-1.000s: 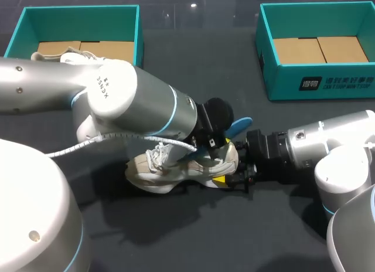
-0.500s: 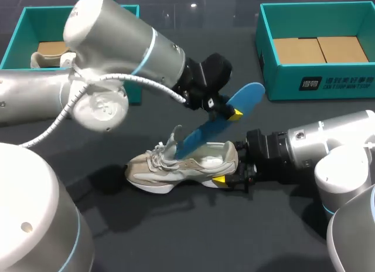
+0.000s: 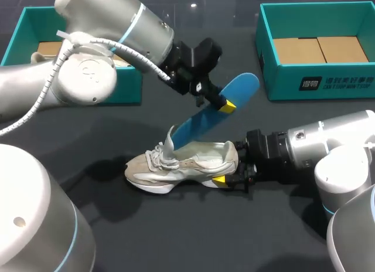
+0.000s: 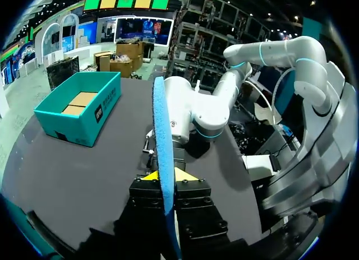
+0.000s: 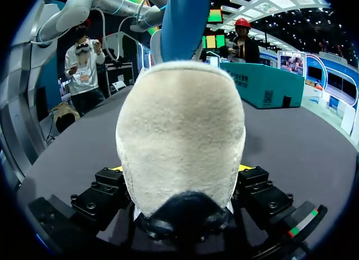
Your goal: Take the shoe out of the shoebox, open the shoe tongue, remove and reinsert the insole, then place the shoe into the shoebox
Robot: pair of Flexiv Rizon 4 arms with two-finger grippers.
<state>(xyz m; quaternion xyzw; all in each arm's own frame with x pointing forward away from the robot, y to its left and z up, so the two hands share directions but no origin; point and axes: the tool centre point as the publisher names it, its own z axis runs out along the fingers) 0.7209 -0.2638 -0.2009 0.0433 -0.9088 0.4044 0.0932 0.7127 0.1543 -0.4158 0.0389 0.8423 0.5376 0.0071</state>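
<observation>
A beige sneaker stands upright on the dark table, tongue raised. My right gripper is shut on its heel. In the right wrist view the heel fills the gap between that gripper's two fingers. My left gripper is shut on a blue insole, held slanting in the air with its lower end just above the shoe's opening. In the left wrist view the insole stands edge-on between that gripper's yellow tips.
A teal shoebox stands at the back left, largely hidden behind my left arm. A second teal shoebox with a cardboard floor stands at the back right, also seen as the teal box in the left wrist view.
My left arm has drawn the blue insole out of the shoe and raised it up and back. The shoe and my right arm have stayed still.
</observation>
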